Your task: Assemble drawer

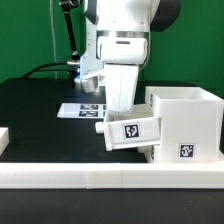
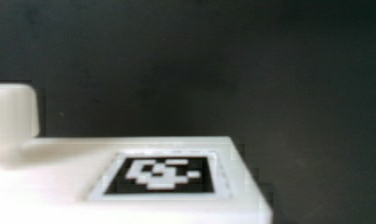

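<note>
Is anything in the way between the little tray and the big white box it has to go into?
Nothing visible. The tray, tilted under the gripper, already touches the housing on the exterior view's right. The border wall runs in front of both, not between them. The fingers are hidden, so the grip cannot be judged.

We count one robot arm (image 1: 120, 30) with one end effector (image 1: 118, 100). We see one tall white housing (image 1: 185, 125) and one small tray (image 1: 130, 131), tilted beside it; a second tray is not visible to us. One marker board (image 1: 82, 109) lies on the one black counter (image 1: 35, 110). One long white border wall (image 1: 110, 180) runs along the front. We make out one tag on the tray and one on the housing.
</note>
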Controlling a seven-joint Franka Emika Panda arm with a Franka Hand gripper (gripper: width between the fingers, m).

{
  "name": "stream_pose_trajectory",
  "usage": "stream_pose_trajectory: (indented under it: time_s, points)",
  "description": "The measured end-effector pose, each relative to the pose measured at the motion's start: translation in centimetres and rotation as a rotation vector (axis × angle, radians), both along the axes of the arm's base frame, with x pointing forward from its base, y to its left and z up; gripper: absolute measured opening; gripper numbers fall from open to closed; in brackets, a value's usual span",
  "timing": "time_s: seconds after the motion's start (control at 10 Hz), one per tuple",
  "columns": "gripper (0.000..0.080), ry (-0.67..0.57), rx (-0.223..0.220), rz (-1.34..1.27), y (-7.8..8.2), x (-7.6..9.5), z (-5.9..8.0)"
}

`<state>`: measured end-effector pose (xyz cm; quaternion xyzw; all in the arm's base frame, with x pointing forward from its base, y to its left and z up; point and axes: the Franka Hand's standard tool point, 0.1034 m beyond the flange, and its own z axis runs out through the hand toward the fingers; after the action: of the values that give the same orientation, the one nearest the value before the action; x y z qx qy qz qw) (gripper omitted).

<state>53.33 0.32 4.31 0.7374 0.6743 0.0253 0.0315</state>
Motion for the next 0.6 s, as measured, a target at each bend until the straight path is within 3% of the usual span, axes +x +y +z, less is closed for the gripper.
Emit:
stream_pose_trajectory:
  time_s: [0.6]
  points:
    - [0.0041,-0.008,-0.001,-0.007,-0.05,0.17,-0.01]
